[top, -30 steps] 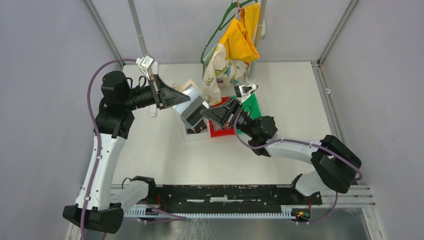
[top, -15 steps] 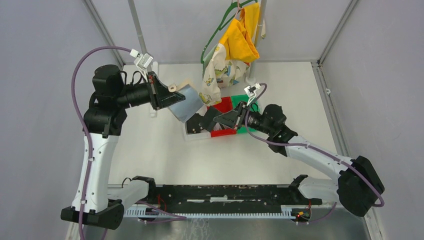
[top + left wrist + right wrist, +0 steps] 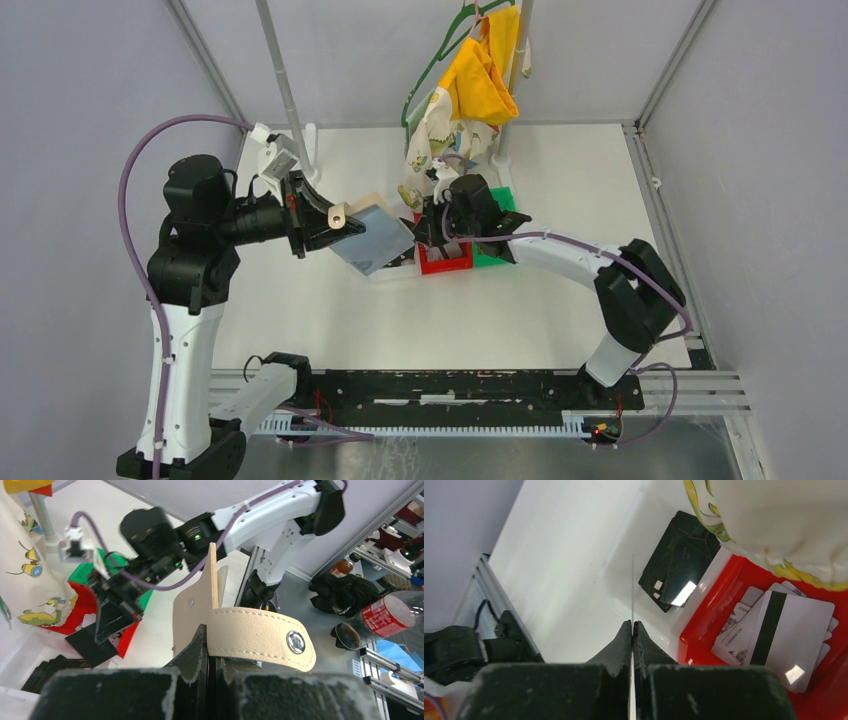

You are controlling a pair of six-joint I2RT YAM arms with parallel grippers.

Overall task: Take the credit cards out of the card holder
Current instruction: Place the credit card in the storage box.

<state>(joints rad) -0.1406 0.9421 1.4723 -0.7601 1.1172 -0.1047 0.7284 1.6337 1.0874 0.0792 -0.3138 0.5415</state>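
Observation:
My left gripper (image 3: pixel 332 224) is shut on the tan card holder (image 3: pixel 372 237) and holds it open in the air, left of the bins. In the left wrist view (image 3: pixel 212 639) its snap tab (image 3: pixel 260 636) lies across my fingers. My right gripper (image 3: pixel 432 220) is over the white and red bins. In the right wrist view (image 3: pixel 632 624) it is shut on a thin credit card (image 3: pixel 632 587), seen edge-on. Black cards (image 3: pixel 679 560) lie in the white bin. Pale cards (image 3: pixel 784 630) with a black stripe lie in the red bin.
The white bin (image 3: pixel 395 270), red bin (image 3: pixel 447 264) and green bin (image 3: pixel 503 200) stand side by side mid-table. A yellow garment and a patterned cloth (image 3: pixel 455 120) hang on a green hanger just behind them. An upright pole (image 3: pixel 285 85) stands at the back left.
My right gripper has pulled away from the card holder with a card and moved down over the bins. My left gripper has raised the card holder slightly towards the left.

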